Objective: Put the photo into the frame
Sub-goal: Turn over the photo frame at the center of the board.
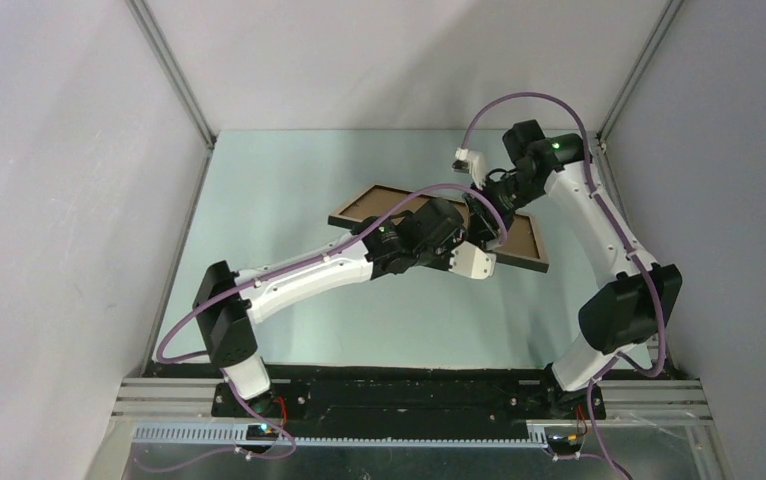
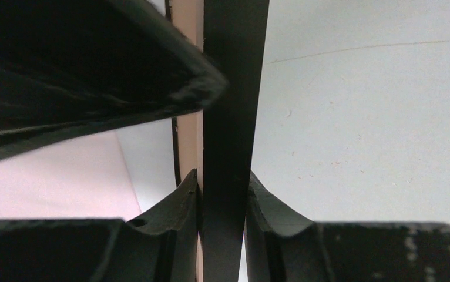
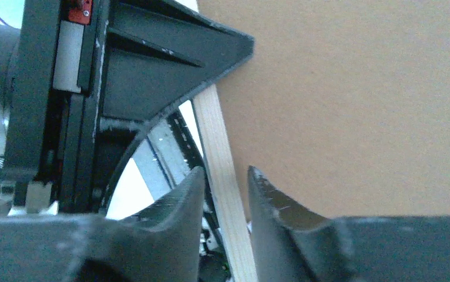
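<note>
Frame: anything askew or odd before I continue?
Yes. The frame hangs tilted above the table, left gripper clamped on its edge, right gripper loose around it. Brown backing panel is in it; a pink photo is visible.

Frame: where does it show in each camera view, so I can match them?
Top view: the frame, centre, between both arms.
Left wrist: the frame's black edge, upright, centre.
Right wrist: its pale wood strip, lower centre.
Shared landmark: the left pincer, clamped on it.
</note>
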### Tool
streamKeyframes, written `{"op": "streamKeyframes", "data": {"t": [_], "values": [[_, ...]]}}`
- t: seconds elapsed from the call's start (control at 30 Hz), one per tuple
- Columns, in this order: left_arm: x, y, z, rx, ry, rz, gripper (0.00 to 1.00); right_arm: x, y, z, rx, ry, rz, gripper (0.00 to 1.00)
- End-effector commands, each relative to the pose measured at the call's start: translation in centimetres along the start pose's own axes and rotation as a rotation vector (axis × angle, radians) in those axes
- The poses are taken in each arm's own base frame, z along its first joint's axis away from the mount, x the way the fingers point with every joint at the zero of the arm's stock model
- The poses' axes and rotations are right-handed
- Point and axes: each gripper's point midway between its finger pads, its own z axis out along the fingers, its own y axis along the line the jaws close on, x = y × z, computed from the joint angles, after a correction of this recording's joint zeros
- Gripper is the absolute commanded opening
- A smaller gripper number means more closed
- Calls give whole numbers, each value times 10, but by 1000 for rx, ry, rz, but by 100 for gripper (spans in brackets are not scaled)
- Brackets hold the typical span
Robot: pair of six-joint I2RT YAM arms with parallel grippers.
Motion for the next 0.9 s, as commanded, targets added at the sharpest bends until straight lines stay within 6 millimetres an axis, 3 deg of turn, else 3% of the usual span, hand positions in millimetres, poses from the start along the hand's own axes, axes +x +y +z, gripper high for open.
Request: {"op": "streamKeyframes", "data": {"t": [0.0, 0.03, 0.17, 0.37, 0.53, 0.7, 0.87], "values": [[-9, 16, -21, -42, -9, -19, 0, -22, 3, -38, 113, -126, -19, 43], [-10, 16, -23, -42, -15, -32, 0, -25, 1, -40, 126, -143, -13, 52], [-15, 18, -34, -47, -47, -71, 0, -32, -5, -62, 201, -221, 1, 68], [-25, 29, -54, -76, -100, -124, 0, -41, -19, -96, 348, -354, 32, 81], [-35, 49, -77, -136, -143, -168, 0, -44, -29, -121, 477, -466, 56, 99], [-45, 64, -96, -166, -189, -213, 0, -40, -41, -143, 607, -581, 108, 99], [-56, 71, -109, -143, -231, -290, 0, -36, -35, -161, 684, -680, 107, 99]]}}
